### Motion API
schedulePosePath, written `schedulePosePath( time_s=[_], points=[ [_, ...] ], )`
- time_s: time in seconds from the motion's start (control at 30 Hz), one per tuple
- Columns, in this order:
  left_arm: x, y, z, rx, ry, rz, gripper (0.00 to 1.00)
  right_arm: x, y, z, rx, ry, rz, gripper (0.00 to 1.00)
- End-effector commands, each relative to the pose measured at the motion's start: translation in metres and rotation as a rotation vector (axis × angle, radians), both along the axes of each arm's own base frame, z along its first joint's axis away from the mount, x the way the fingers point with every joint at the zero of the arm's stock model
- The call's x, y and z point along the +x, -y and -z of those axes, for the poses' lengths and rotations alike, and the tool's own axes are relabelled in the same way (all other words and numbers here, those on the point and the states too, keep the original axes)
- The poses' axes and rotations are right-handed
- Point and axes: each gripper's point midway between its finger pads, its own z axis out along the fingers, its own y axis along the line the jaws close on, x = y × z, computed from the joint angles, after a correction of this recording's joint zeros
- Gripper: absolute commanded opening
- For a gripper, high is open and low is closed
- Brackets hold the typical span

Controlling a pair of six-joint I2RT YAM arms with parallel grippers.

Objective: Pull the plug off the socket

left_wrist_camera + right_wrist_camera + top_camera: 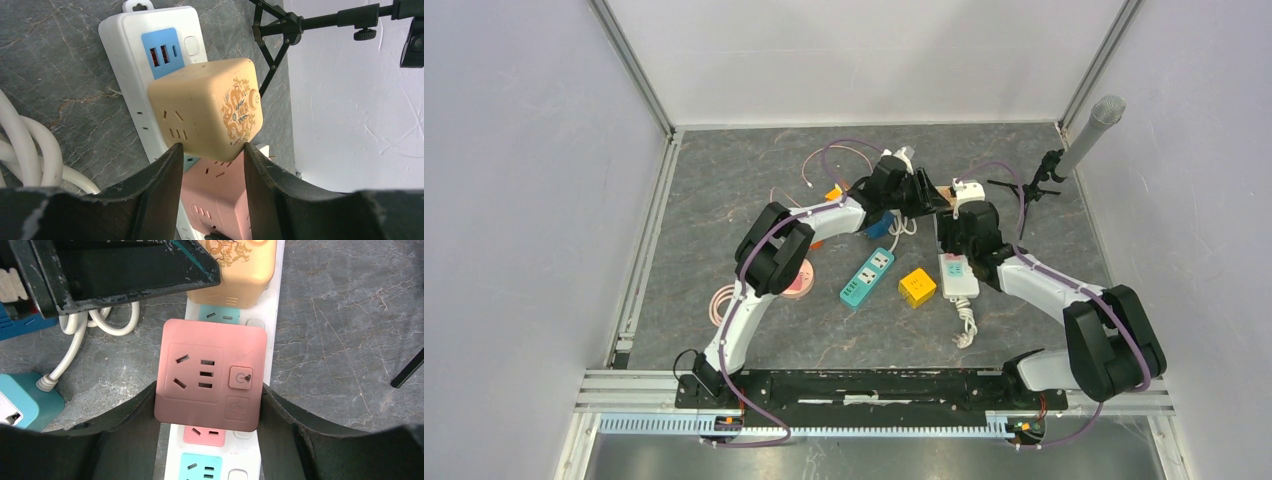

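Gripper status: the left gripper (212, 150) has its black fingers (160, 185) flanking the lower edge of the tan cube-shaped plastic plug adapter with a dragon motif (205, 105), tips at both corners; whether they bite cannot be told. The right gripper (210, 397) is closed against both sides of the pink square plastic plug adapter (210, 370). Both adapters stand next to each other on the long white plastic power strip (125, 55), which lies on the grey marbled tabletop (350, 315). Recommendation: seat the left fingers deeper along the tan adapter, then draw straight out along the pins without twisting; the right grip should pin the strip down, otherwise it will likely lift too
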Motion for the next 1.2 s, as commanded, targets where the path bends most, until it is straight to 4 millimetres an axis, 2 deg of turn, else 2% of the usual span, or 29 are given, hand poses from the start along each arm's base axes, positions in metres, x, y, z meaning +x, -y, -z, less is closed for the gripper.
schedulePosePath(
  time_s=[0.0,0.13,0.37,0.47,0.57,0.7,0.73,0.83,0.93,1.0,1.07,1.17],
  points=[
    [0.012,-0.016,0.036,0.093,-0.08,-0.098,0.49,0.011,-0.018,-0.039,0.062,0.135,-0.085,0.12],
    [0.014,-0.021,0.049,0.161,-0.132,-0.128,0.49,0.007,-0.042,-0.053,0.155,0.177,-0.202,0.01],
    [0.013,-0.022,0.059,0.21,-0.174,-0.139,0.49,0.003,-0.07,-0.067,0.234,0.185,-0.343,0.0],
    [0.013,-0.027,0.064,0.24,-0.191,-0.16,0.47,-0.006,-0.081,-0.071,0.251,0.197,-0.433,0.0],
    [0.014,-0.028,0.067,0.265,-0.207,-0.171,0.45,-0.002,-0.071,-0.069,0.24,0.198,-0.357,0.0],
    [0.014,-0.028,0.071,0.278,-0.218,-0.169,0.45,0.012,-0.026,-0.059,0.151,0.154,-0.067,0.0],
    [0.014,-0.028,0.07,0.277,-0.216,-0.169,0.45,0.013,-0.027,-0.06,0.152,0.154,-0.07,0.0],
    [0.013,-0.025,0.068,0.267,-0.209,-0.156,0.42,0.001,-0.073,-0.079,0.26,0.205,-0.323,0.0],
    [0.012,-0.022,0.069,0.26,-0.211,-0.143,0.41,-0.002,-0.089,-0.085,0.226,0.22,-0.382,0.0],
    [0.012,-0.022,0.068,0.26,-0.21,-0.14,0.41,-0.001,-0.09,-0.083,0.209,0.216,-0.393,0.0],
    [0.012,-0.022,0.067,0.261,-0.207,-0.137,0.41,0.003,-0.081,-0.082,0.183,0.212,-0.341,0.0],
    [0.013,-0.022,0.066,0.262,-0.198,-0.138,0.41,0.012,-0.047,-0.079,0.128,0.182,-0.118,0.0]
  ],
)
